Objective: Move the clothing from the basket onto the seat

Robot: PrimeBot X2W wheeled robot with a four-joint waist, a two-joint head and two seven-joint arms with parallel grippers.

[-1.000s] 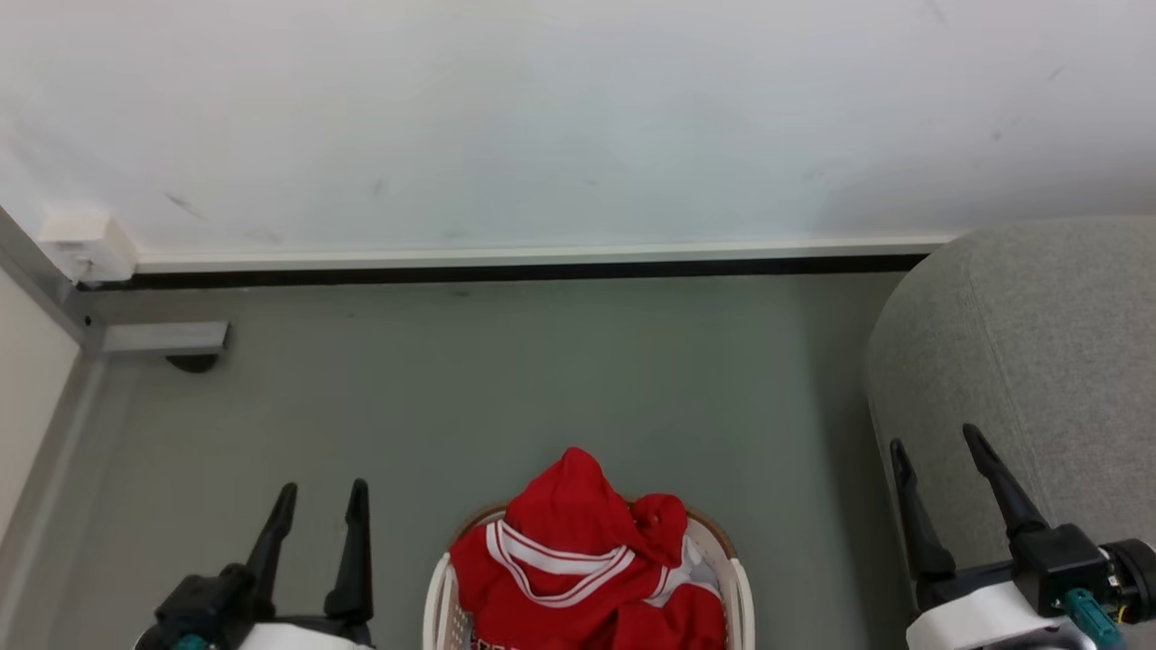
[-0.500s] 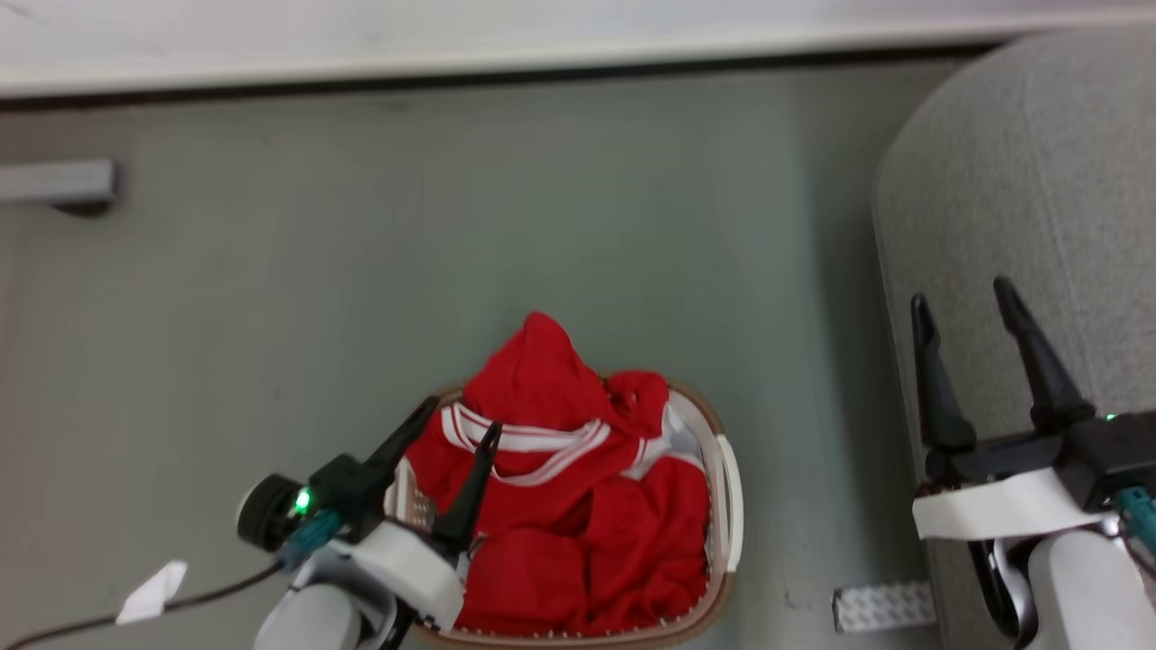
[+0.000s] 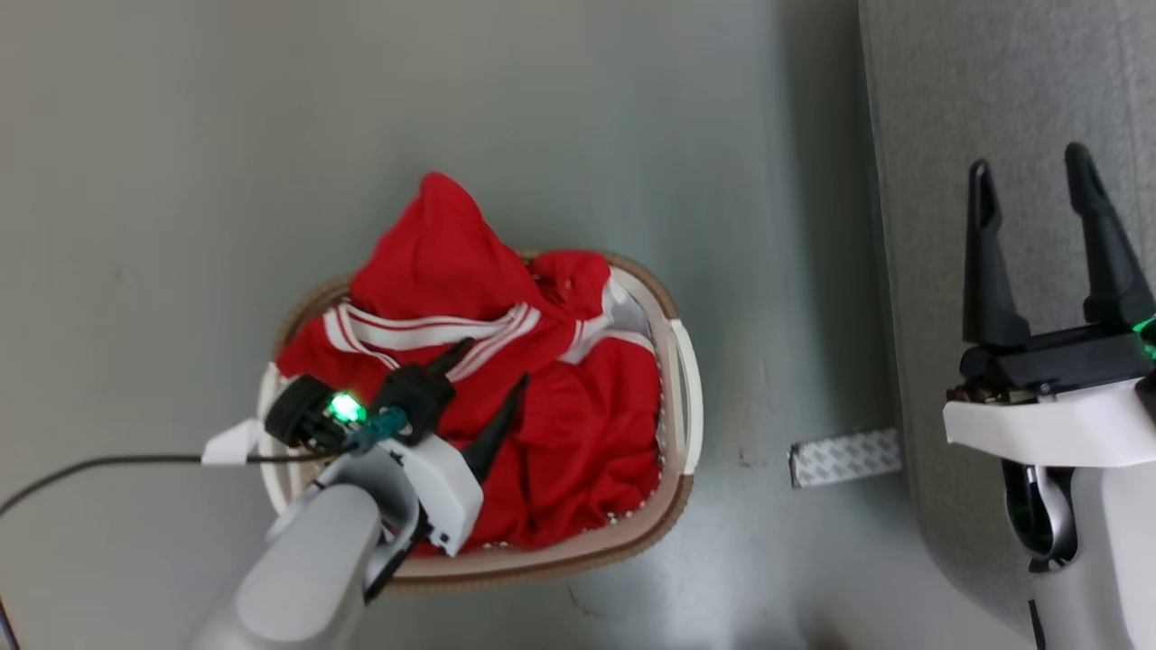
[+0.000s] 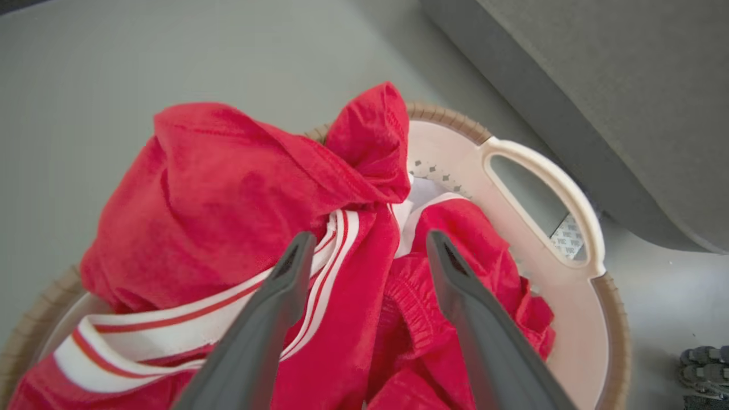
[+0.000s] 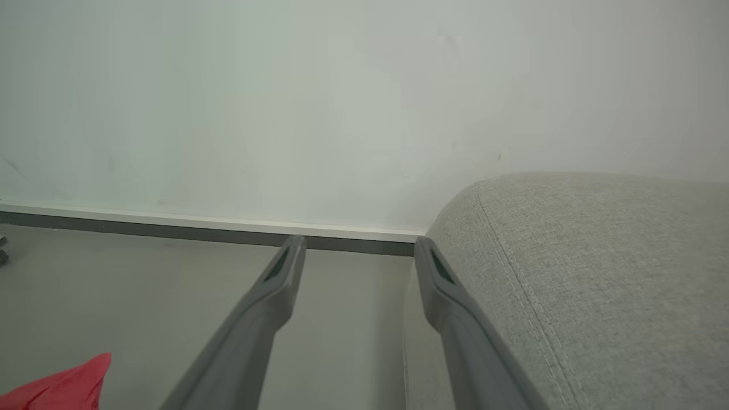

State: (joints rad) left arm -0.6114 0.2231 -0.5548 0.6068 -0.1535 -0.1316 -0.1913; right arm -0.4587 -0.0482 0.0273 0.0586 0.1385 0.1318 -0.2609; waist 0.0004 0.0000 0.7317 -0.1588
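Observation:
Red clothing point(image 3: 506, 379) with white striped trim is heaped in the white, tan-rimmed basket point(image 3: 682, 397) on the floor. My left gripper point(image 3: 492, 366) hangs open just above the heap, its fingers point(image 4: 285, 290) straddling the striped trim of the clothing point(image 4: 239, 193), with the basket's handle point(image 4: 547, 188) to their right. The grey seat point(image 3: 957, 108) stands to the right. My right gripper point(image 3: 1030, 167) is open over the seat's left edge, holding nothing; in the right wrist view its fingers point(image 5: 438, 273) point toward the wall beside the seat point(image 5: 581, 256).
A grey-green floor point(image 3: 181, 181) surrounds the basket. A patterned white strip point(image 3: 844, 458) lies on the floor between basket and seat. A black cable point(image 3: 99, 465) trails left from my left wrist. The white wall and its dark baseboard point(image 5: 171, 230) lie beyond.
The head camera has tilted down, so the wall has left its view. My left gripper has come in from the left over the basket and lowered onto the clothing, staying open. The right gripper stays open.

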